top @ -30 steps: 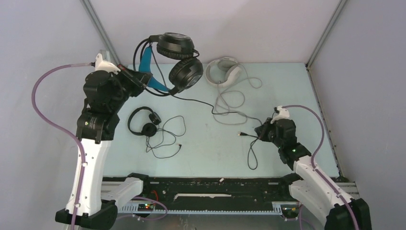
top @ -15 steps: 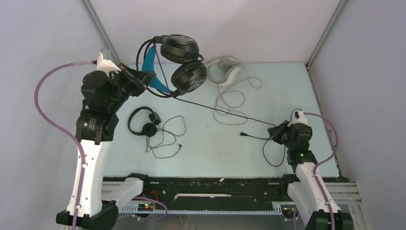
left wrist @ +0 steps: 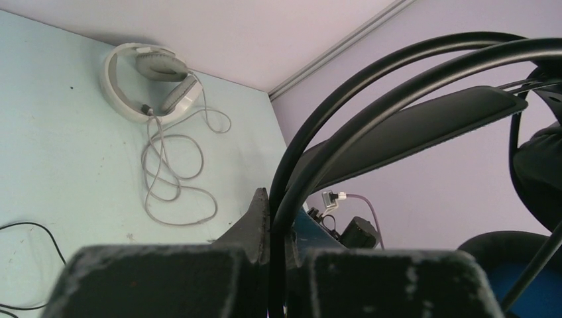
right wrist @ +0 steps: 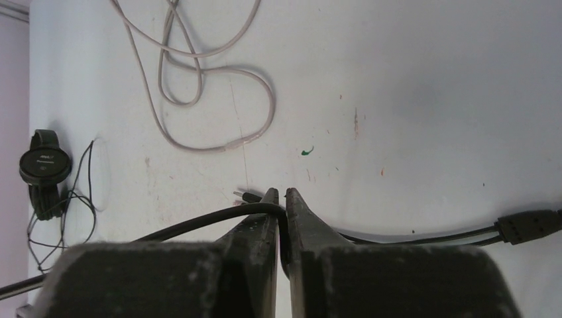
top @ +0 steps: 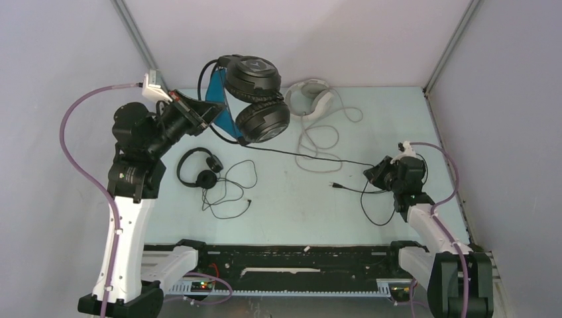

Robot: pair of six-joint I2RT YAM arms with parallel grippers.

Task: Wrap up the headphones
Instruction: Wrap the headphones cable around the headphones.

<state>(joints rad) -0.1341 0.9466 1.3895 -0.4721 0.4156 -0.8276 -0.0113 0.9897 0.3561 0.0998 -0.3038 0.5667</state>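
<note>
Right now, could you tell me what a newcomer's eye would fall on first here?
The bulky black headphones hang in mid-air at the far left, held up by the left pincer. Their black cord stretches across the pale table to the right pincer, shut on it near the right edge.

Overhead from behind, two close wrist views, sharing white cord [right wrist: 272,106]
</note>
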